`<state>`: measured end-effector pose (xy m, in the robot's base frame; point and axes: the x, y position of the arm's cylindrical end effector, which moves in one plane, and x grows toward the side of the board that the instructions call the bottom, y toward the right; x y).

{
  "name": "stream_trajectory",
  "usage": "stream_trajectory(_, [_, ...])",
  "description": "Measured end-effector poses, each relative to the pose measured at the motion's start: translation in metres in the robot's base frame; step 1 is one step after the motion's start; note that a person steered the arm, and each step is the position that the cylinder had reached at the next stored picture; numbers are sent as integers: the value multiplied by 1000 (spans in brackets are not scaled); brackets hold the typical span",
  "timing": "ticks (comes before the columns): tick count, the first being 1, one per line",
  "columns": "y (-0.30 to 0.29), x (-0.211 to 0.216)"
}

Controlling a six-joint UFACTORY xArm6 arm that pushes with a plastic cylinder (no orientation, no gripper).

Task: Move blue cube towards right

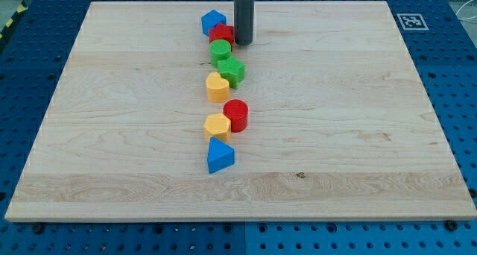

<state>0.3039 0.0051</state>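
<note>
The blue cube (213, 21) sits near the view's top centre of the wooden board (112, 136). A red block (221, 34) touches its lower right side. My tip (244, 43) stands just right of the red block and right of the blue cube, a small gap from the cube. The dark rod rises out of the view's top.
Below the red block runs a column of blocks: a green cylinder (220, 51), a green star-like block (232, 71), a yellow block (217, 86), a red cylinder (236, 114), a yellow block (217, 126) and a blue triangular block (219, 156). A marker tag (412, 21) sits at the board's top right corner.
</note>
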Motion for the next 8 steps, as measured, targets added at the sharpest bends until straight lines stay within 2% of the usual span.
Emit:
stream_trajectory(1, [23,-34])
stream_trajectory(2, [19,-70])
stream_trajectory(4, [-62,-108])
stream_trajectory(6, [-98,-108])
stream_trajectory(8, [-100,-98])
